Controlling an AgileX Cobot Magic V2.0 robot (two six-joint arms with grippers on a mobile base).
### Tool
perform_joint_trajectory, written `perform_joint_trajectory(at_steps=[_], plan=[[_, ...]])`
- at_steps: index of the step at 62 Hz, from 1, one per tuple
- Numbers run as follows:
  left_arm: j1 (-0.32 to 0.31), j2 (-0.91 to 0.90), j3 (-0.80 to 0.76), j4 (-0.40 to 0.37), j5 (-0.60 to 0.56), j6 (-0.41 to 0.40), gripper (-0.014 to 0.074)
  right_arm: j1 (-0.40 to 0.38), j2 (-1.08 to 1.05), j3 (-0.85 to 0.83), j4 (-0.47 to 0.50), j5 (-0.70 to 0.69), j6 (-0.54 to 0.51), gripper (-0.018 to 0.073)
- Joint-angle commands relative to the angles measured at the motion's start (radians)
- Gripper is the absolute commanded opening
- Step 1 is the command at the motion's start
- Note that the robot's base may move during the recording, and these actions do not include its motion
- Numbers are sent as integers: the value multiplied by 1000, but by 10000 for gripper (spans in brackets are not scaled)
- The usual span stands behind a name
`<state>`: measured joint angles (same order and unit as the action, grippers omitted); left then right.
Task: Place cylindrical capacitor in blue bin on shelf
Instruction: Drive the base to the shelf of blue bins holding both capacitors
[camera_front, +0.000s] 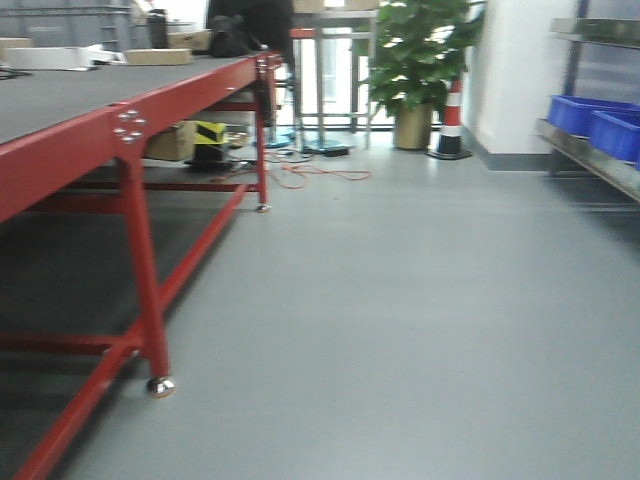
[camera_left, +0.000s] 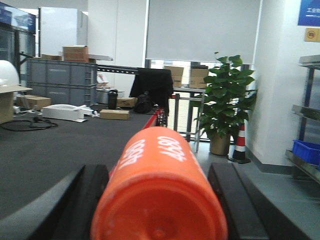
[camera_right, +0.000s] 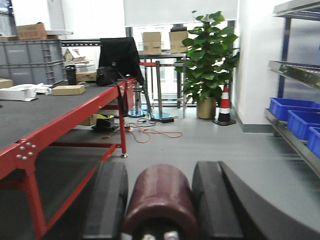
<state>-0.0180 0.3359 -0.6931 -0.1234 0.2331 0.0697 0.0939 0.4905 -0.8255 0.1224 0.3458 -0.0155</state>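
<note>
In the left wrist view, my left gripper (camera_left: 157, 200) is shut on an orange cylindrical capacitor (camera_left: 160, 185) with white print, lying lengthwise between the black fingers (camera_left: 235, 200). In the right wrist view, my right gripper (camera_right: 159, 200) is shut on a dark red cylindrical capacitor (camera_right: 160, 195) whose metal terminals face the camera. Blue bins (camera_front: 590, 115) sit on the steel shelf (camera_front: 590, 165) at the far right, well away from both grippers. The blue bins (camera_right: 295, 115) and the shelf (camera_right: 292, 142) also show at the right edge of the right wrist view. Neither arm appears in the front view.
A red-framed table (camera_front: 130, 125) with a grey top runs along the left, carrying boxes and grey crates (camera_left: 62, 80). Ahead stand a potted plant (camera_front: 415, 60) and a striped traffic cone (camera_front: 452, 120). An orange cable (camera_front: 320, 177) lies on the grey floor.
</note>
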Motion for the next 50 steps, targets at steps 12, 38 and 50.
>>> perform_joint_trajectory(at_steps=[12,38,50], plan=[[2,-3,-1,-6,-20,-3,-111,-1,-2,-1,1,-32,-2,-163],[2,-3,-1,-6,-20,-3,-111,-1,-2,-1,1,-32,-2,-163],[2,-3,-1,-6,-20,-3,-111,-1,-2,-1,1,-32,-2,-163]])
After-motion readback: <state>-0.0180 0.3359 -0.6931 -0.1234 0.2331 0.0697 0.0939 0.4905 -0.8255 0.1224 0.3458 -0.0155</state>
